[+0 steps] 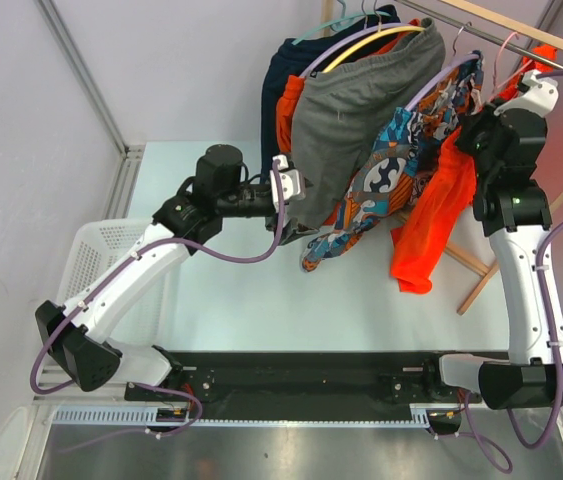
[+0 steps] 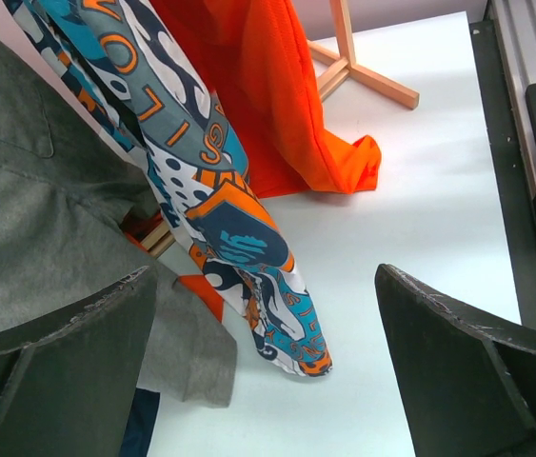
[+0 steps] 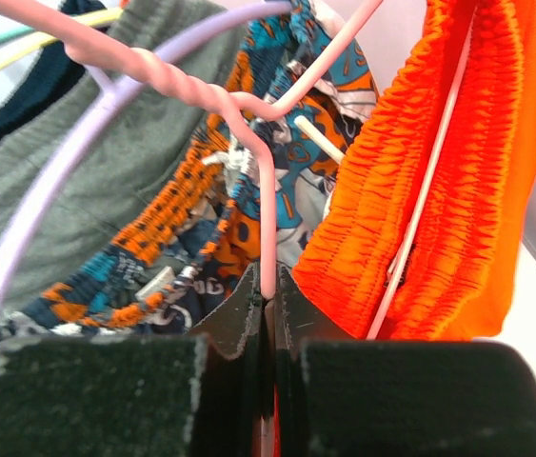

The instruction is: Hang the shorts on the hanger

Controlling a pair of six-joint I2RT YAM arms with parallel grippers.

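Orange-red plain fabric shorts (image 1: 431, 220) hang at far right, threaded on thin pale pink wire hanger (image 3: 266, 205); hanging looks done.
My right gripper (image 3: 266, 288) pinches that wire fully shut; my left gripper (image 2: 263, 276) gapes wide, empty. Releasing remains, I judge.

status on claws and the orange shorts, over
Left claw open, empty. Right claw shut on thin pale pink wire hanger. Bright orange-red fabric shorts hanging from it, hem on white table. Patterned blue-orange-white shorts crowding alongside.
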